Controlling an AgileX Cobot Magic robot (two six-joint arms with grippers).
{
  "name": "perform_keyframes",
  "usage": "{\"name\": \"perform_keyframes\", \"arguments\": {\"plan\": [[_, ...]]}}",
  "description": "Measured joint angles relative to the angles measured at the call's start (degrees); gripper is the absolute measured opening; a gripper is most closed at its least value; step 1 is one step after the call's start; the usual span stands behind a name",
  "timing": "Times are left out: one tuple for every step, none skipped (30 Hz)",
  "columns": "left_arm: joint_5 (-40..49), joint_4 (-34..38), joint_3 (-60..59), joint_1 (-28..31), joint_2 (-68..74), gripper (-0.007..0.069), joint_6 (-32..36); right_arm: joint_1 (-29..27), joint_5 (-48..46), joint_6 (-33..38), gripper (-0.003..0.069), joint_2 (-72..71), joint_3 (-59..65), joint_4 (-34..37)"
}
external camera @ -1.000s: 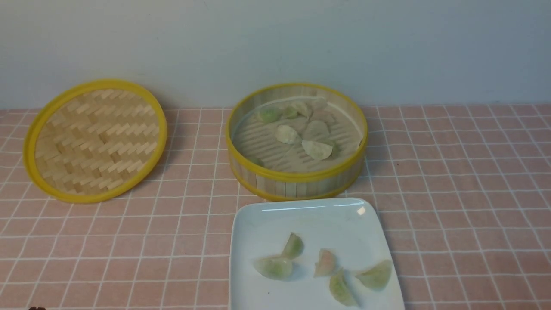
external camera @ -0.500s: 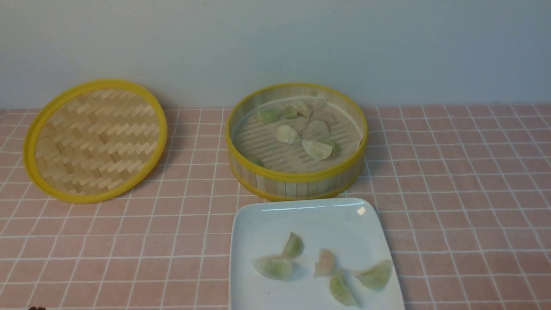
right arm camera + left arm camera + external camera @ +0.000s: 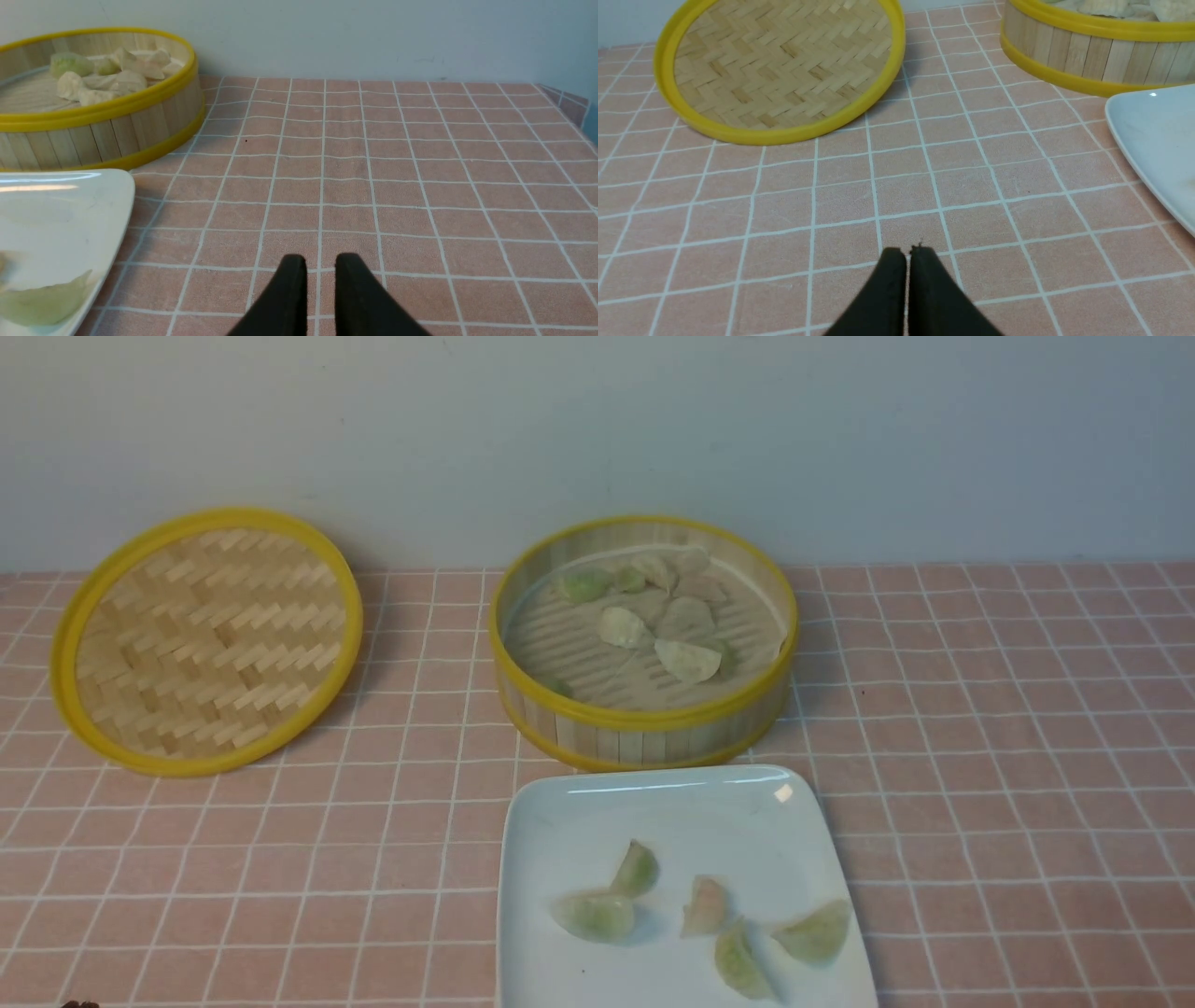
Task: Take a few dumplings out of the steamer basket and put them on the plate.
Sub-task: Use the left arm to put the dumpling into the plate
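The steamer basket stands at mid-table with several dumplings on its slatted floor. The white plate lies just in front of it and holds several dumplings. Neither gripper shows clearly in the front view. My left gripper is shut and empty, low over the tablecloth, left of the plate and the basket. My right gripper is slightly open and empty over the cloth, right of the plate and the basket.
The flat woven lid with a yellow rim lies at the back left and also shows in the left wrist view. A pale wall runs behind the table. The pink checked cloth covers the table, whose right edge shows in the right wrist view.
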State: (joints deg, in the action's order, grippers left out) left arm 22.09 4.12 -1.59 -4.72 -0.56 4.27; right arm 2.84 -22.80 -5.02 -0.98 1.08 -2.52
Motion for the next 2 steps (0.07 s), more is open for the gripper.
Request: {"name": "perform_keyframes", "arguments": {"plan": [[0.0,0.0,0.0,0.0,0.0,-0.0006,0.0,0.0,0.0,0.0,0.0087,0.0,0.0,0.0],[0.0,0.0,0.0,0.0,0.0,-0.0006,0.0,0.0,0.0,0.0,0.0087,0.0,0.0,0.0]]}}
